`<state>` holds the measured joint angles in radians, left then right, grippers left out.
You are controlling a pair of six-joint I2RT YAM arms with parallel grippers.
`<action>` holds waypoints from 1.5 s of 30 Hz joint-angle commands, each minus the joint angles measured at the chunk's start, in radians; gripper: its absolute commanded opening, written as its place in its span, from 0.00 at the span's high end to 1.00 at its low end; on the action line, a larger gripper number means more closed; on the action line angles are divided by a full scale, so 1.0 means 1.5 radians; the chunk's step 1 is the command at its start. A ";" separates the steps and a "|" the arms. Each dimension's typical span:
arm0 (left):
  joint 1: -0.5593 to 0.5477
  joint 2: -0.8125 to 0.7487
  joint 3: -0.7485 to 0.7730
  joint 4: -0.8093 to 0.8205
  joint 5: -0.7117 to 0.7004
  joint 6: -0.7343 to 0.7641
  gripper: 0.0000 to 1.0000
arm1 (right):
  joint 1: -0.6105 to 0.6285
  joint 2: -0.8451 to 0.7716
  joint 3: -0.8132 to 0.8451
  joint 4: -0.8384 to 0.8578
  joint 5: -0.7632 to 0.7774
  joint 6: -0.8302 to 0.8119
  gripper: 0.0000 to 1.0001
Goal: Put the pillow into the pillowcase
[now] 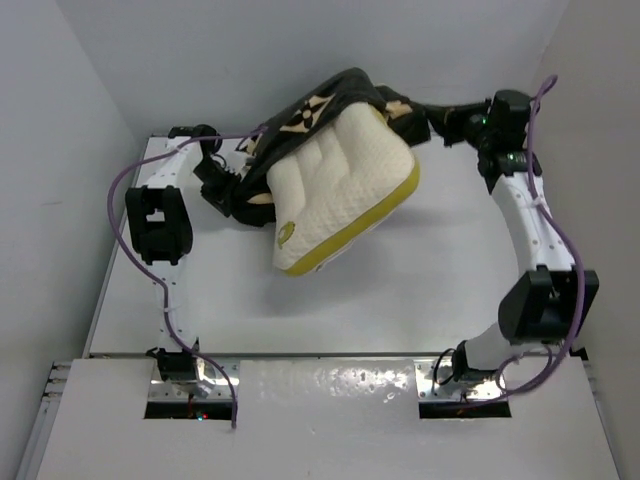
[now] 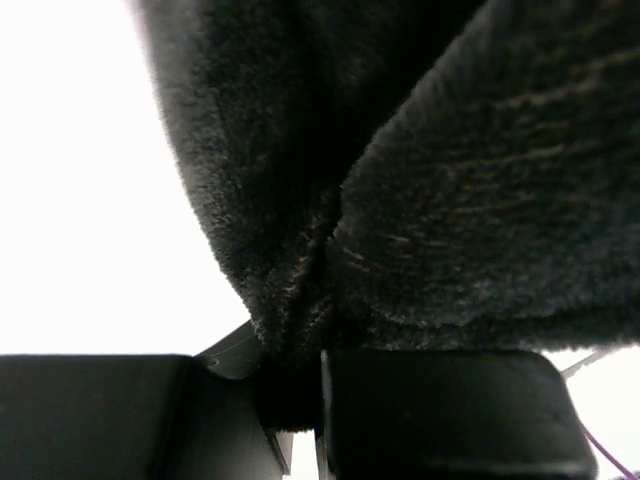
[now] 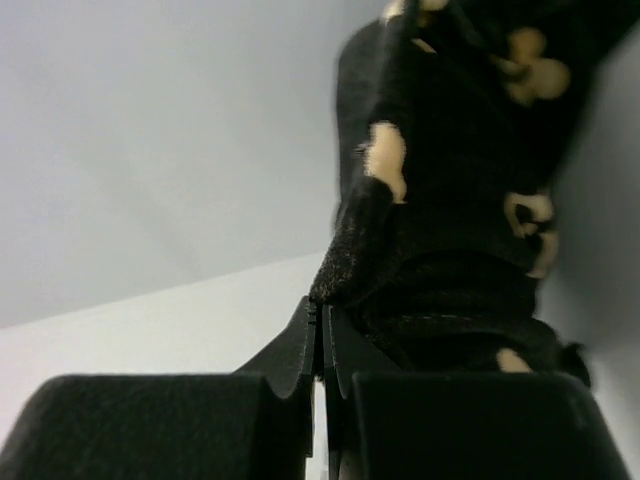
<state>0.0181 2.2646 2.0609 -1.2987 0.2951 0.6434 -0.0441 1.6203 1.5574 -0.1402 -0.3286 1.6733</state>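
While the top view shows the quilted cream pillow (image 1: 335,195) protruding from the black plush pillowcase (image 1: 320,105), upper centre of frame over the white worktop (image 1: 400,300), only the wrist views confirm grip: left hand (image 2: 295,395) and right hand (image 3: 320,335) each pinch bunched pile fabric.

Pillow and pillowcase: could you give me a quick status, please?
Left gripper shut on pillowcase. Right gripper likewise. Pillow mostly outside, far end covered. No obstruction seen.

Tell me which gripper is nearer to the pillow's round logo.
Left. The left gripper pinches the pillowcase just left of the logo, slightly farther back; the right gripper holds the pillowcase's other side, across the pillow.
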 commanded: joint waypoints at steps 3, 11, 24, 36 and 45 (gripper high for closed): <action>0.024 -0.021 -0.131 0.025 0.037 -0.008 0.99 | 0.043 -0.196 -0.272 -0.005 0.125 -0.126 1.00; 0.016 -0.128 -0.142 0.105 0.016 -0.036 0.54 | 0.152 -0.264 -0.493 0.038 0.134 -0.071 1.00; -0.156 -0.561 -0.405 0.226 0.025 0.181 0.88 | 0.203 -0.370 -0.564 0.012 0.217 -0.079 1.00; -0.634 -0.606 -0.587 0.331 -0.093 0.051 0.00 | 0.164 -0.418 -0.634 -0.034 0.235 -0.134 1.00; -0.655 -0.520 -0.677 0.392 -0.012 0.116 0.00 | 0.157 -0.459 -0.665 -0.072 0.235 -0.156 1.00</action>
<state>-0.9550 1.4540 1.1202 -0.7593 0.2256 0.7849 0.1982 0.9653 0.5415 -0.2314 0.0250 1.4815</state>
